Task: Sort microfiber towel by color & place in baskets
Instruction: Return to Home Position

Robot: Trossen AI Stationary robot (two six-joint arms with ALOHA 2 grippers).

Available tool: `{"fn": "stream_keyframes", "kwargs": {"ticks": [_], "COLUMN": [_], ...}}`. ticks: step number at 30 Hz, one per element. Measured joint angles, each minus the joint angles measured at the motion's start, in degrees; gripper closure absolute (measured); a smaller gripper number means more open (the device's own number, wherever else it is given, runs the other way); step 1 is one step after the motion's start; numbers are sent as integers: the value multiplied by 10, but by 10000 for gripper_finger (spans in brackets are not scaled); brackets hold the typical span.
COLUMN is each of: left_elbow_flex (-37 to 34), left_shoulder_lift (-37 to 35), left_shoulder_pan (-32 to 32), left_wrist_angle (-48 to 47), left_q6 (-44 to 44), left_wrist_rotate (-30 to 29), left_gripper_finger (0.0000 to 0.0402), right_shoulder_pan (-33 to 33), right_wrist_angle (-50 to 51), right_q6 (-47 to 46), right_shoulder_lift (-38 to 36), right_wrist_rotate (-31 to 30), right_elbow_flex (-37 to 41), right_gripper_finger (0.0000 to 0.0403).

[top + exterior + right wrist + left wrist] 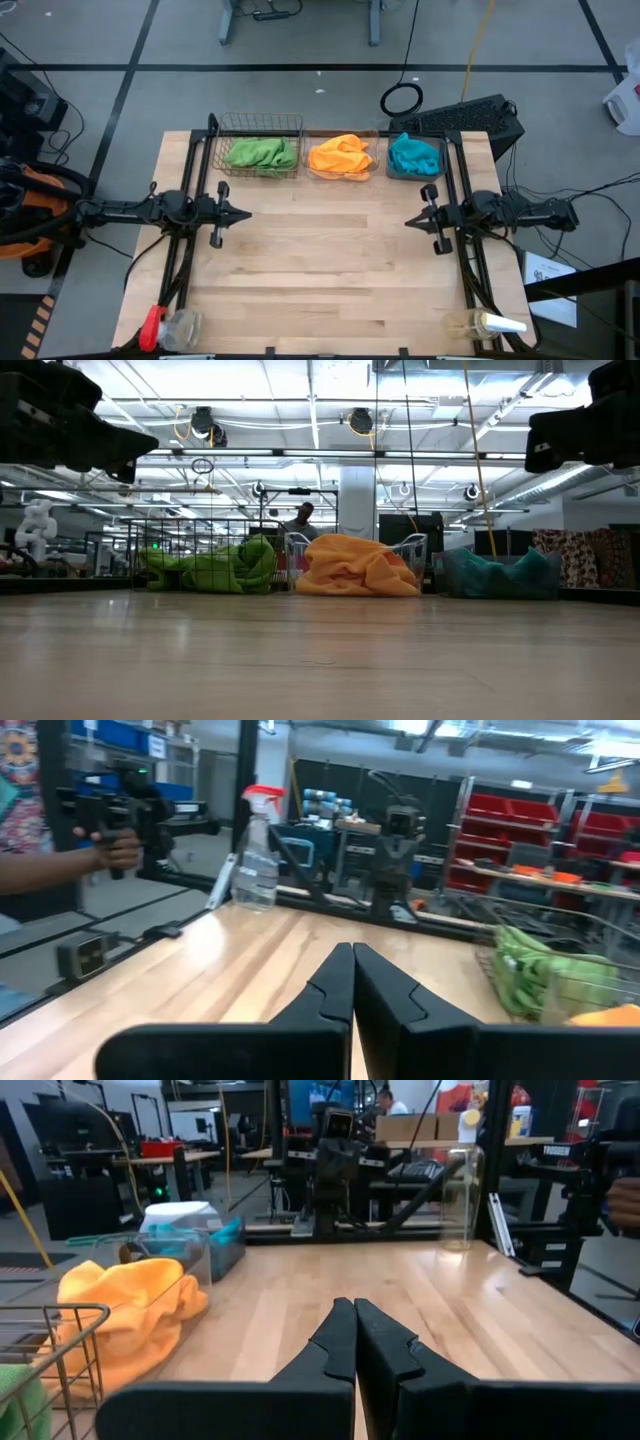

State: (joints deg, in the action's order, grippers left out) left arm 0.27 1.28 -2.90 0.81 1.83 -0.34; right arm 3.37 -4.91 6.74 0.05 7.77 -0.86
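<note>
High view: green towel [260, 153], orange towel [340, 156] and teal towel [413, 155] sit in three baskets [258, 120] along the tabletop's [320, 280] far edge, both jaws pinched shut and empty, though the heaped orange one might flop out.

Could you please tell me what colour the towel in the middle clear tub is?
The towel is orange, seen best in the high view.

Three towel colours over pale wood

An orange towel [340, 156] fills the clear tub [376, 140]. On the left arm's side of it, a green towel [261, 153] sits in the black wire basket [260, 122]. On the right arm's side, a teal towel [413, 154] sits in the dark grey tub [392, 172]. The table [320, 260] is blond, plank-striped.
</note>
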Motion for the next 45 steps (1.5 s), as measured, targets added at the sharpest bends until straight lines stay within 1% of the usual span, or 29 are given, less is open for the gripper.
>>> {"fn": "stream_keyframes", "kwargs": {"ticks": [3, 6, 10, 21, 27, 33, 36, 41, 43, 45], "left_elbow_flex": [0, 0, 0, 0, 0, 0, 0, 0, 0, 0], "left_shoulder_lift": [0, 0, -3, -12, -13, -12, -10, -9, -9, -9], "left_shoulder_pan": [0, 0, 0, 0, 0, 0, 0, 0, 0, 0], "left_wrist_angle": [-1, -1, -3, -4, -4, -4, -4, -5, -5, -5], "left_q6": [0, 0, 0, 1, 2, -2, -15, -14, -14, -15], "left_wrist_rotate": [0, 0, 0, -1, -2, -3, -3, -3, -3, -3], "left_gripper_finger": [402, 402, 402, 402, 402, 402, 402, 402, 402, 401], "right_shoulder_pan": [-21, -37, -49, -50, -49, -49, -49, -49, -49, -49], "right_wrist_angle": [0, 0, -2, -8, 22, 24, 27, 38, 39, 39], "right_q6": [-1, -11, -27, -25, -31, -44, -43, -46, -52, -55], "right_shoulder_lift": [0, 0, 0, 0, 0, 0, 0, 1, 1, 1], "right_wrist_rotate": [4, 24, 26, 27, 27, 27, 5, -60, -75, -77], "right_elbow_flex": [0, 0, 0, 0, 0, 0, 0, 0, 0, 0], "right_gripper_finger": [403, 403, 403, 403, 403, 403, 403, 403, 403, 403]}}
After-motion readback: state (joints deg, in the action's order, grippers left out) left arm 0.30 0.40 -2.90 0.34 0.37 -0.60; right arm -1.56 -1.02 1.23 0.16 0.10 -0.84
